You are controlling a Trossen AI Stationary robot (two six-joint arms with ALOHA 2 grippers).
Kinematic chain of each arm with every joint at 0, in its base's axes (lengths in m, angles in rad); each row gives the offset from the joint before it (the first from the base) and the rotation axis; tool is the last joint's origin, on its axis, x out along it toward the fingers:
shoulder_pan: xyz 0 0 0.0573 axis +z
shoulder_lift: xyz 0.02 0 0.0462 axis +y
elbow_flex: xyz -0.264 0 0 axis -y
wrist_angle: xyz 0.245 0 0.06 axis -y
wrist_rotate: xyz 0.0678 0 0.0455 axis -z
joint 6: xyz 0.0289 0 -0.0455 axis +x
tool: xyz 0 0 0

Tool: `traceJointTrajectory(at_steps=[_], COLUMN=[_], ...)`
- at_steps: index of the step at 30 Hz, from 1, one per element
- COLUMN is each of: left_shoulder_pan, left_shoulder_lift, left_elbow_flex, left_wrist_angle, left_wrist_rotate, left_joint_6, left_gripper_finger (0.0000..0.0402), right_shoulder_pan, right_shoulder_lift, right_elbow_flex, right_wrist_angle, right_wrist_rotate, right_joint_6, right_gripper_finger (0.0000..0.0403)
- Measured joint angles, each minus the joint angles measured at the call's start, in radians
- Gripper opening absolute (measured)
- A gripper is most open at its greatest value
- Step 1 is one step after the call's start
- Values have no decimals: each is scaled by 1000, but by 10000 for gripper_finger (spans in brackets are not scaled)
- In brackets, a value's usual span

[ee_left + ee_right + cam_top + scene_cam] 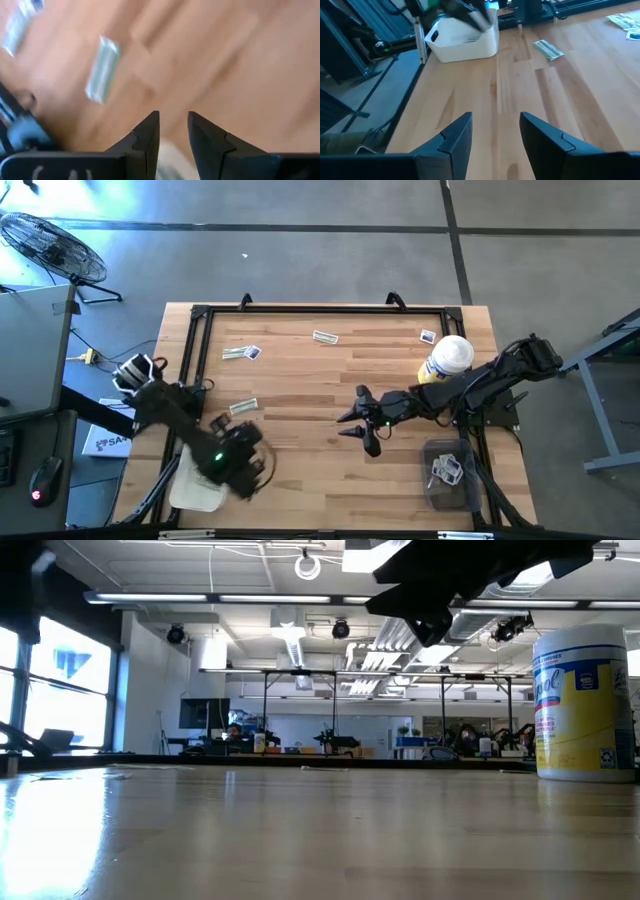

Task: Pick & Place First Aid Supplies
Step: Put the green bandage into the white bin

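Note:
Pale greenish strips and small white squares lie flat on the wooden table: a strip (243, 407) close to my left arm, a strip with a square (240, 352) farther off, one strip (325, 337) and one square (428, 336) by the far edge. My left gripper (245, 448) hovers open by the white bin (195, 485); its wrist view shows the near strip (102, 70) ahead. My right gripper (352, 420) is open over bare table at mid-table, pointing toward the table's left. Its wrist view shows the white bin (465, 37) and the strip (548, 49). Neither gripper holds anything.
A large yellow bottle with a white cap (447, 360) stands under my right arm, also in the low view (585, 700). A grey bin (450, 470) holding a few packets sits at the near right corner. A black frame (300, 308) runs along the table's edges.

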Motion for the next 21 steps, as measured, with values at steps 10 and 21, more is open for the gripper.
traceJointTrajectory(at_steps=[10, 21], left_shoulder_pan=[332, 439], left_shoulder_lift=[0, -71], left_elbow_flex=[-242, -482], left_wrist_angle=[355, 534], left_wrist_rotate=[-113, -138], left_joint_6=[218, 45], left_gripper_finger=[80, 160], right_shoulder_pan=[144, 216], right_shoulder_lift=[0, 0], right_elbow_flex=[0, 0], right_wrist_angle=[-1, -18], right_wrist_rotate=[9, 65], right_joint_6=[22, 50], right_gripper_finger=[165, 166])
